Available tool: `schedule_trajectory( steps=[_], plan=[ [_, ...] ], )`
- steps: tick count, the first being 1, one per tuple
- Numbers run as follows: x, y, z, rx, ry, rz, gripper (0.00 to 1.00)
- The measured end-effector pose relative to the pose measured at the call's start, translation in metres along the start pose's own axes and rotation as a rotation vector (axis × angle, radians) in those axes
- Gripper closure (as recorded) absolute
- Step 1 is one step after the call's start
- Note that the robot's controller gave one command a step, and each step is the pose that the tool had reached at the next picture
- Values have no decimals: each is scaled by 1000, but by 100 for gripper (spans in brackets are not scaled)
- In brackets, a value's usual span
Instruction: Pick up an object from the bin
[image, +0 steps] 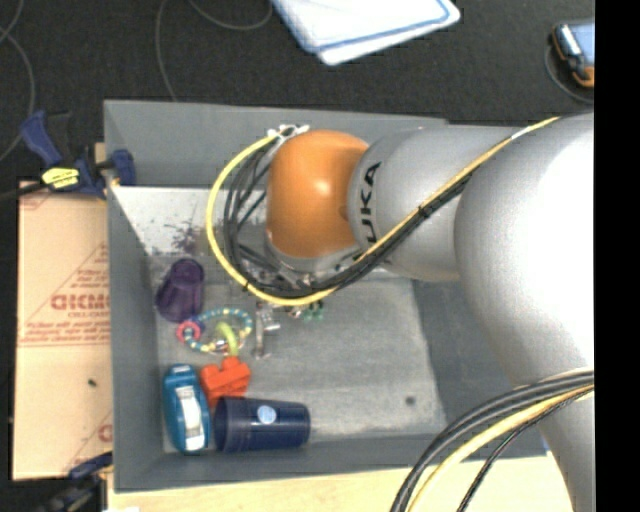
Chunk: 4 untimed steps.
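lying beside the pincer (265, 335), a pastel many-coloured ring toy (228, 316).

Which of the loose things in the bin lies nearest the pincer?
The multi-coloured ring toy, right beside the pincer. The purple cup, the orange piece and the dark blue cup all lie farther off.

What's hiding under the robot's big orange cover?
Its gripper pokes out below, beside the colourful ring toy. The bin floor directly under the orange cover is hidden, so anything there can't be seen.
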<state>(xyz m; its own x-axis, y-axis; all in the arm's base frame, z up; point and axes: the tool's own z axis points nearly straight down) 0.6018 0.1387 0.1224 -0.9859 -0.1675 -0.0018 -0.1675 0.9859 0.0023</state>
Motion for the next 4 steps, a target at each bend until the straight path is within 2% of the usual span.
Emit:
schedule_trajectory(
  steps=[1, 2, 3, 4],
  plan=[
    [0, 17, 51, 5, -9, 56, 0],
    [-1, 29, 48, 0, -12, 366, 100],
    [-1, 29, 48, 0, -13, 366, 100],
    [-2, 32, -54, 1, -8, 337, 100]
  ],
)
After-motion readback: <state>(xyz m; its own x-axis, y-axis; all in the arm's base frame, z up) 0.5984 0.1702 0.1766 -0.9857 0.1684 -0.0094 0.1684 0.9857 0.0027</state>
